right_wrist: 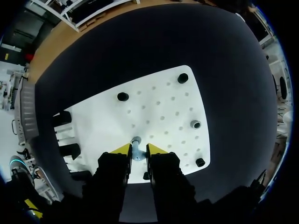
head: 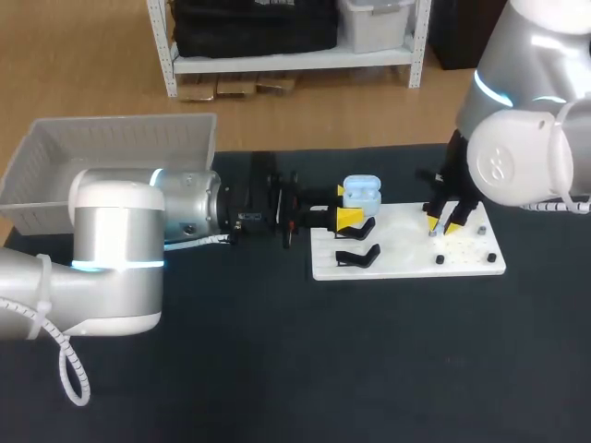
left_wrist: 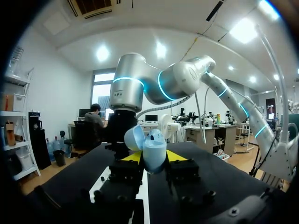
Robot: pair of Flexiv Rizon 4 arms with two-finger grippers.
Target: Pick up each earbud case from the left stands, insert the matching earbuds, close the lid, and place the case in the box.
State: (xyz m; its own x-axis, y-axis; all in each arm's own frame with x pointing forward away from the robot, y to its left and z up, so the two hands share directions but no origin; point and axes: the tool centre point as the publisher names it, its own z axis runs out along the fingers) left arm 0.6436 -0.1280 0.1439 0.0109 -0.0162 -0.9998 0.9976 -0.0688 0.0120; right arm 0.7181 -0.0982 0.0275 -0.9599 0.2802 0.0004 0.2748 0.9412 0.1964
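Blue case (head: 361,192), lid open, clamped in left gripper (head: 345,205); right gripper (right_wrist: 136,150) pinches earbud (right_wrist: 136,141) on board (head: 406,251) at its 3 o'clock. Insertion, closing, boxing remain.

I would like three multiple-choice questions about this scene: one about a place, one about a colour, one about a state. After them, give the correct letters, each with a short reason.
1. Where is the earbud case?
A. in a person's hand
B. in the left gripper
C. inside a drawer

2. What colour is the earbud case?
A. light blue
B. red
C. black

3. In what state is its lid?
A. open
B. shut
C. taken off entirely

Answers:
1 B: in the left wrist view the yellow tips sit against it on both sides.
2 A: its shell looks pale blue in both the head view and the left wrist view.
3 A: the lid stands raised from the body but is joined to it.
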